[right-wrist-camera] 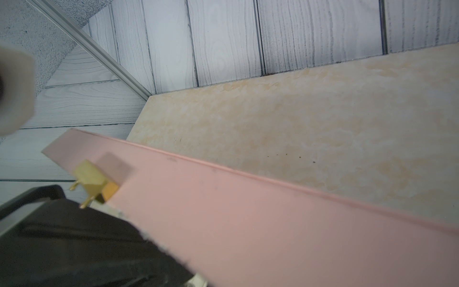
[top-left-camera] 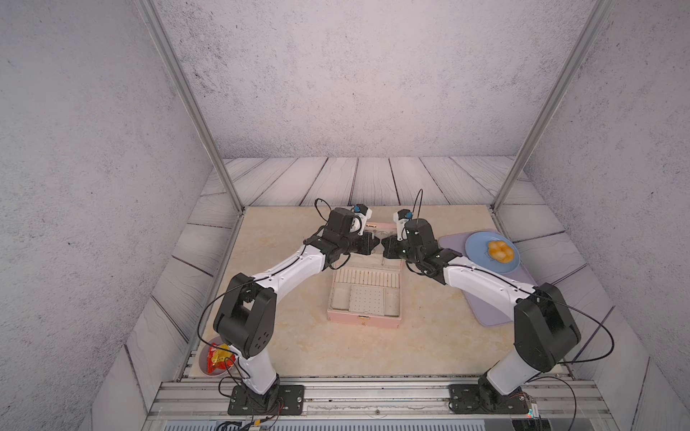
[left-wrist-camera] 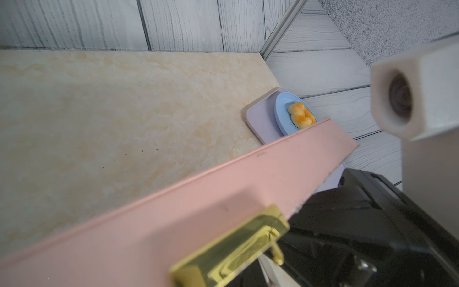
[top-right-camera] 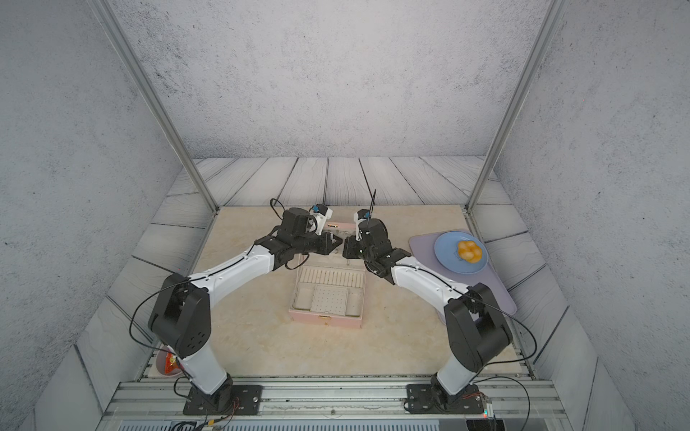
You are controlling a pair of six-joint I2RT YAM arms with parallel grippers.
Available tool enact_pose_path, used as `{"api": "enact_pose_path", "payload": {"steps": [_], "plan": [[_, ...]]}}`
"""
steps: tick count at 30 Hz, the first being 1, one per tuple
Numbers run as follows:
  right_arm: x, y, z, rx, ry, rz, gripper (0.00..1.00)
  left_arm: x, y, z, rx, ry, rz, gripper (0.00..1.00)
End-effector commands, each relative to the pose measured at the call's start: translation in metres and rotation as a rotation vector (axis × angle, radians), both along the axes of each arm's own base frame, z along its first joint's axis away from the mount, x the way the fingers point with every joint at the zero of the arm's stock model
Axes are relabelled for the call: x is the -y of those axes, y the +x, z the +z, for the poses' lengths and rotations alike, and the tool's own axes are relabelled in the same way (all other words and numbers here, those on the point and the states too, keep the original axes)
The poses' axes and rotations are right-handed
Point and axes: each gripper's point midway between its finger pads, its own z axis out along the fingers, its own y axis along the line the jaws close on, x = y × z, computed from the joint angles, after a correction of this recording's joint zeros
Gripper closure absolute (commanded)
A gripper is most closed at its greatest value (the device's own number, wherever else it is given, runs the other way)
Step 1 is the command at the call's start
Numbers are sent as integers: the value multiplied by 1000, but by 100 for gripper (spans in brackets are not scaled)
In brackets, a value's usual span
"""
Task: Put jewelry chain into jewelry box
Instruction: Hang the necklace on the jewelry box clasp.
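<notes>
Visibly rectangular pink jewelry box (top-left-camera: 343, 321); cream lining (top-left-camera: 367, 278) looks ridged.

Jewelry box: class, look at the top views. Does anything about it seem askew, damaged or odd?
The jewelry box sits slightly askew, its front turned off square with the table's front edge. Its lid stands open. No damage shows.

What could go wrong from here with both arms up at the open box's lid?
The left tool and right tool, both shut, nearly meet at the raised lid; they might collide. A push there could swing the lid shut or shift the jewelry box. I cannot see the chain, so it may fall outside.
</notes>
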Motion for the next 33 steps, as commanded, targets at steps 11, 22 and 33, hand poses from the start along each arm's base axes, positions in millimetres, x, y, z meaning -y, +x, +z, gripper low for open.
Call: {"api": "enact_pose_path", "payload": {"steps": [11, 22, 33], "plan": [[7, 11, 2, -44, 15, -65, 100, 8, -6, 0, -17, -16, -40, 100], [3, 9, 4, -84, 48, -40, 100, -1, -5, -3, -21, -1, 0, 83], [-6, 6, 11, -98, 82, 18, 100, -10, -7, 4, 27, -9, -3, 79]]}}
